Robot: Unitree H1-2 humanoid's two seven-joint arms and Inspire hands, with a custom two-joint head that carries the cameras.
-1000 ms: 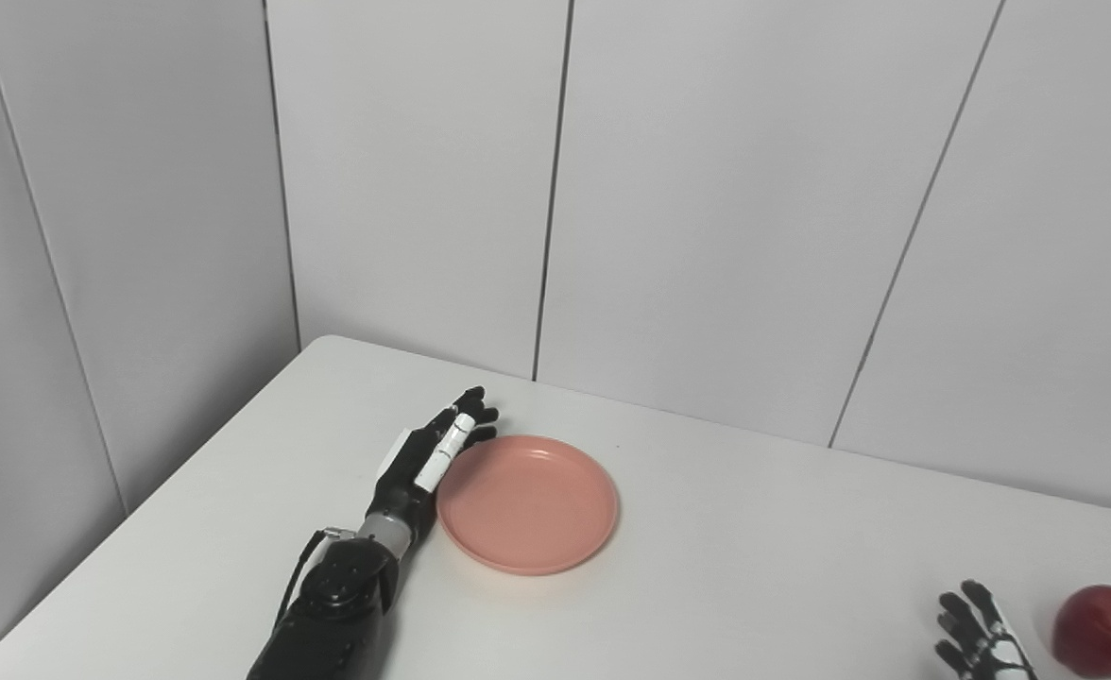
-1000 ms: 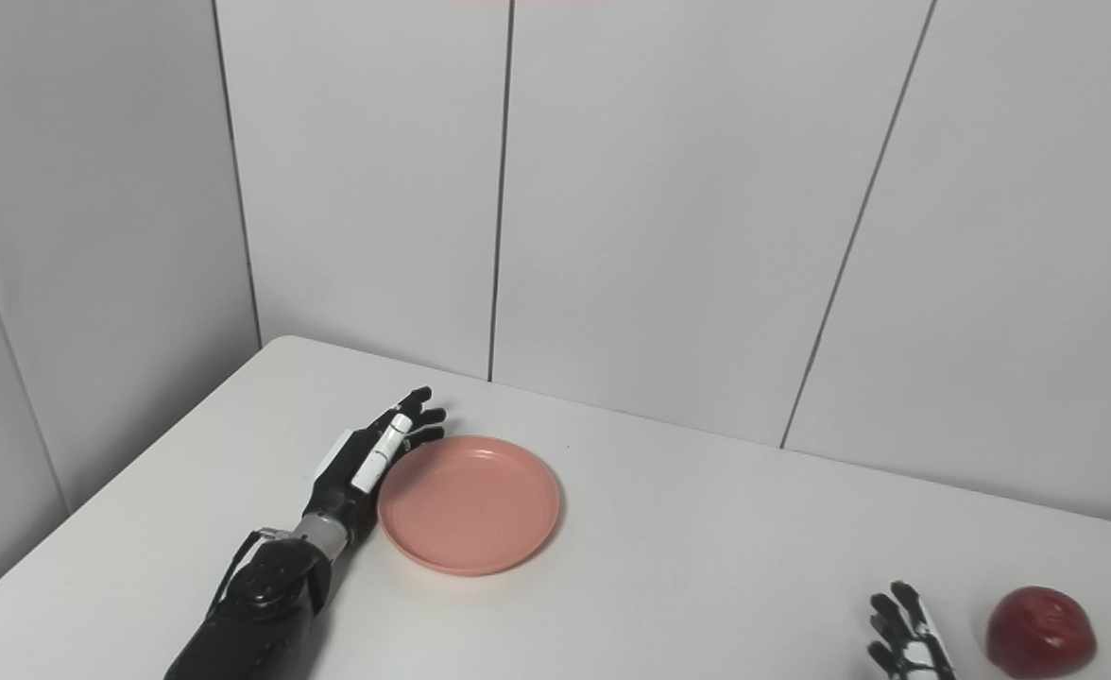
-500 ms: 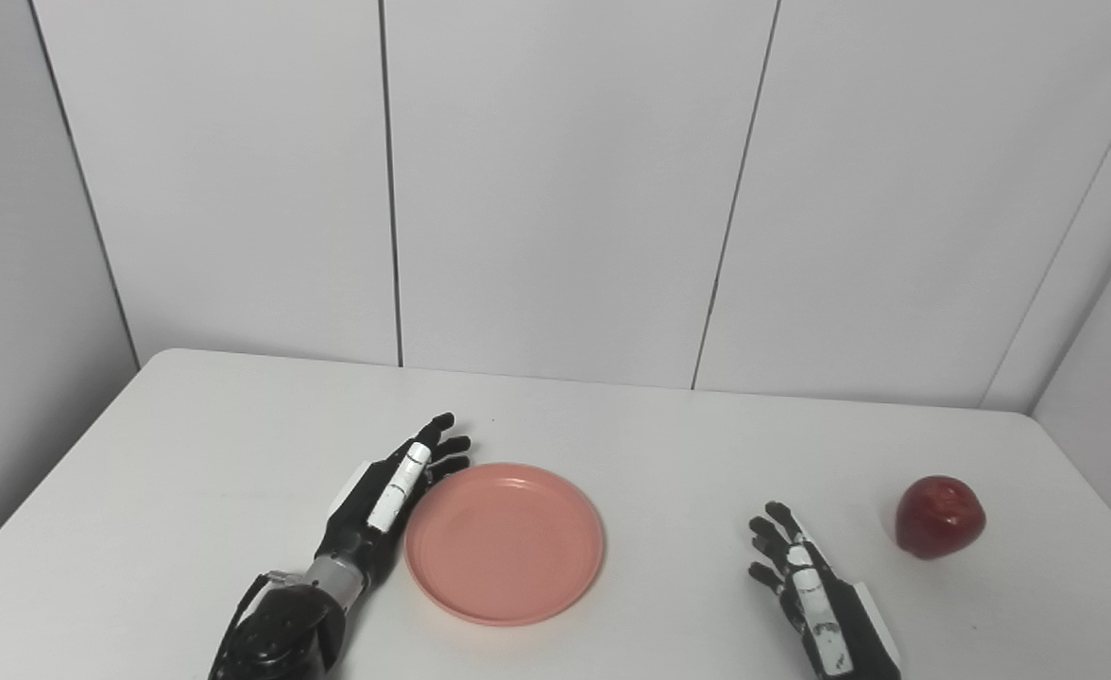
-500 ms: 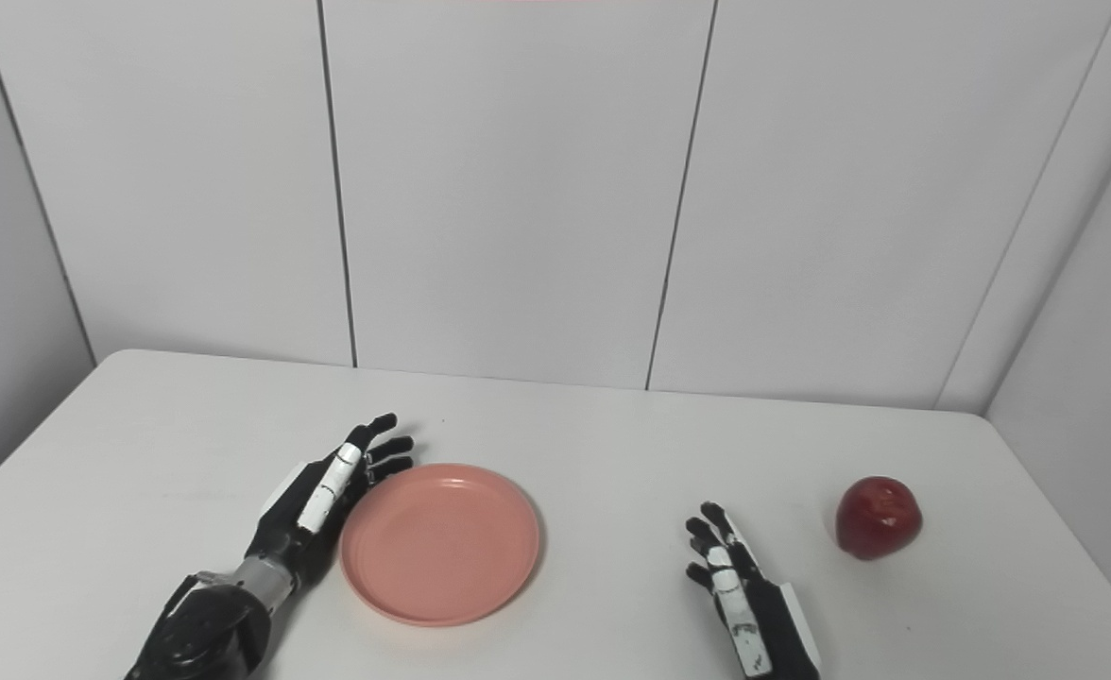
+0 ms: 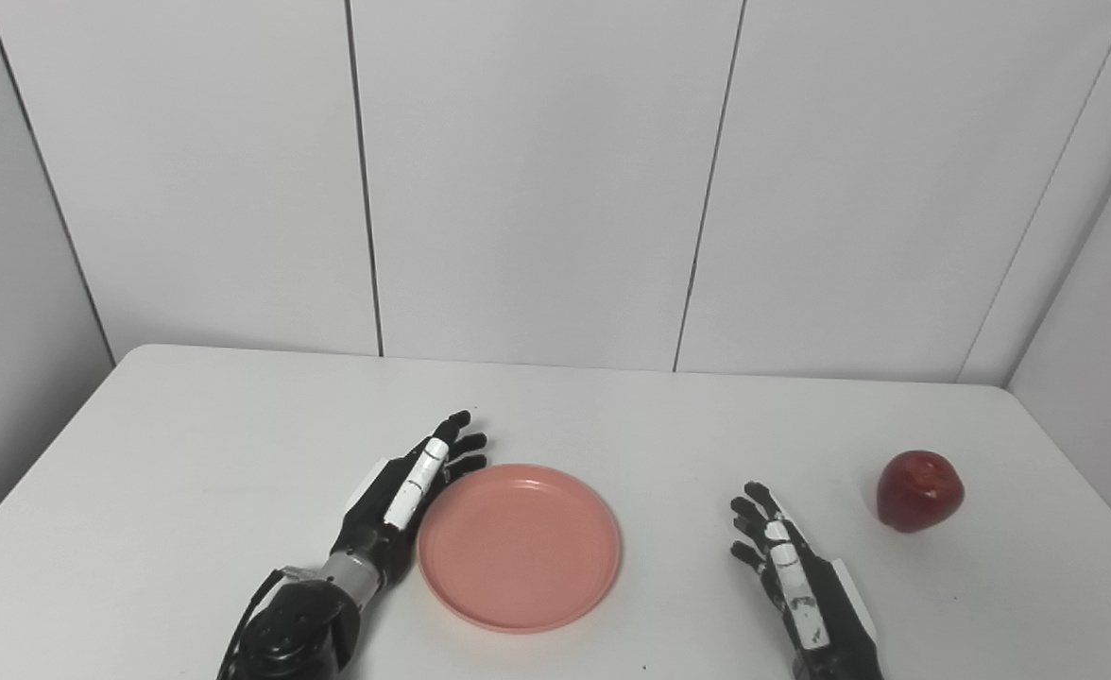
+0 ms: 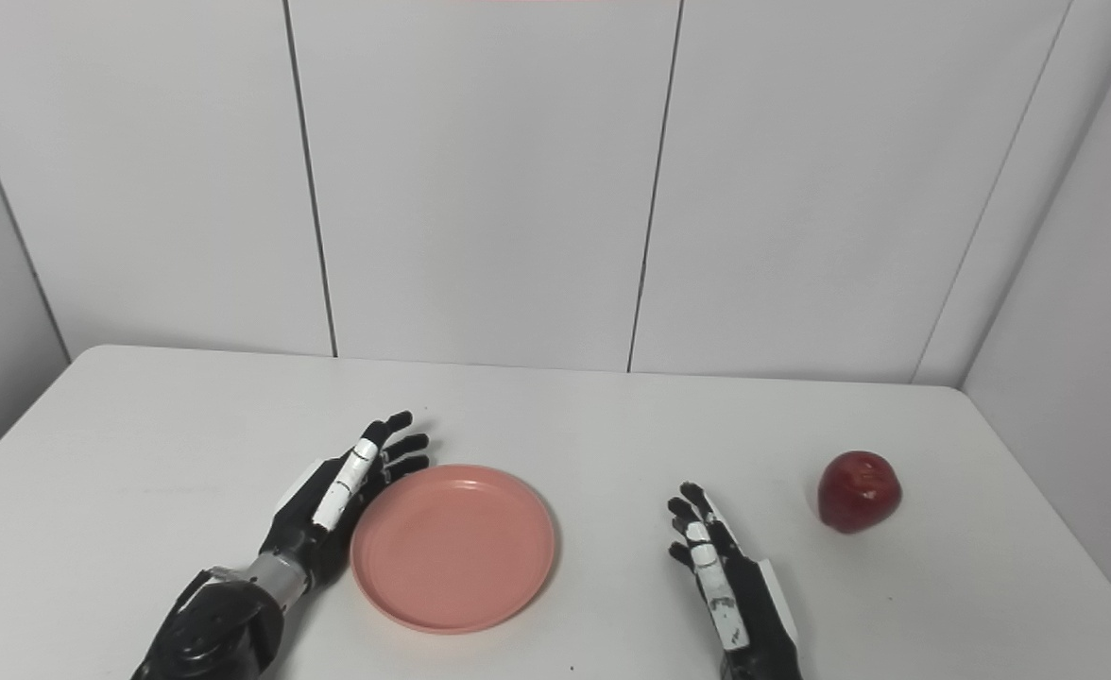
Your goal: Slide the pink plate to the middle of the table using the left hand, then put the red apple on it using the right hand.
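With its fingers point(image 5: 450, 444) spread flat and holding nothing, our left hand point(image 5: 404, 491) rests against the pink plate point(image 5: 519, 545) on its left rim; our right hand point(image 5: 792, 576), equally spread and empty, lies right of the plate, and beyond it sits the red apple point(image 5: 919, 490).

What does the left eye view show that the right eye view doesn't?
Only the left eye view: more of the left side wall. Only the right eye view: more of the right side wall past the table's edge. Both: the left hand open, against the plate's left rim, the right hand open, and the apple apart from it to its right.
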